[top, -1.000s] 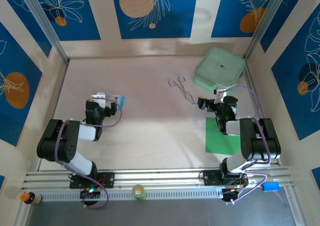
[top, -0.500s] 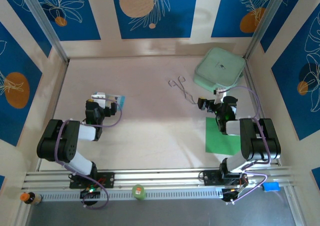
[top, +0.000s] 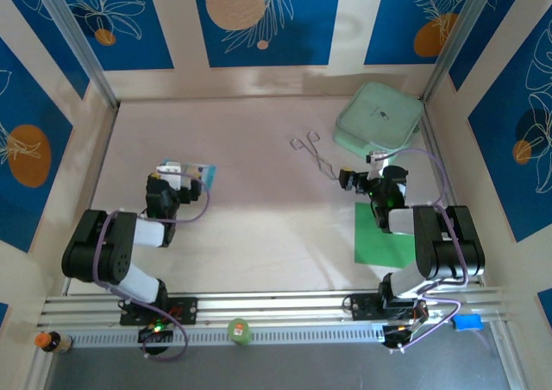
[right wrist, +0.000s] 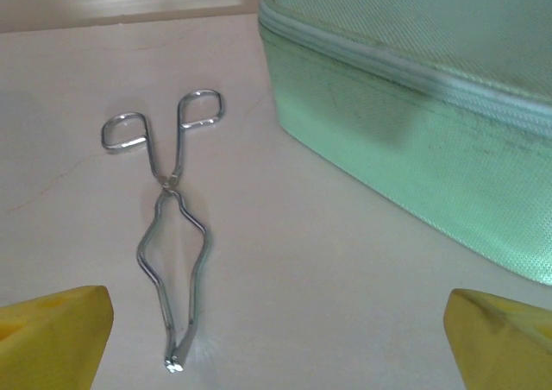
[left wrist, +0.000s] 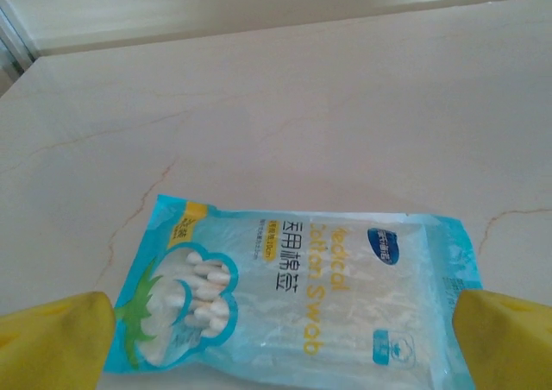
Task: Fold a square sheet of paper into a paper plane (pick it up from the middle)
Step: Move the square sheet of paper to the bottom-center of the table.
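Observation:
The square sheet of paper (top: 379, 237) is bright green and lies flat at the near right of the table, its right side hidden under my right arm. My right gripper (top: 360, 180) is just beyond the sheet's far edge, open and holding nothing. Its yellow fingertips (right wrist: 53, 336) stand wide apart over bare table in the right wrist view. My left gripper (top: 183, 177) is at the left of the table, also open. Its yellow fingertips (left wrist: 53, 342) stand on either side of a light-blue cotton-swab packet (left wrist: 293, 295) without gripping it.
A pale mint-green box (top: 379, 118) (right wrist: 423, 105) sits at the far right. Metal tongs (top: 312, 153) (right wrist: 172, 252) lie just ahead and to the left of my right gripper. The packet (top: 203, 172) lies left of centre. The enclosure's walls bound the table on three sides.

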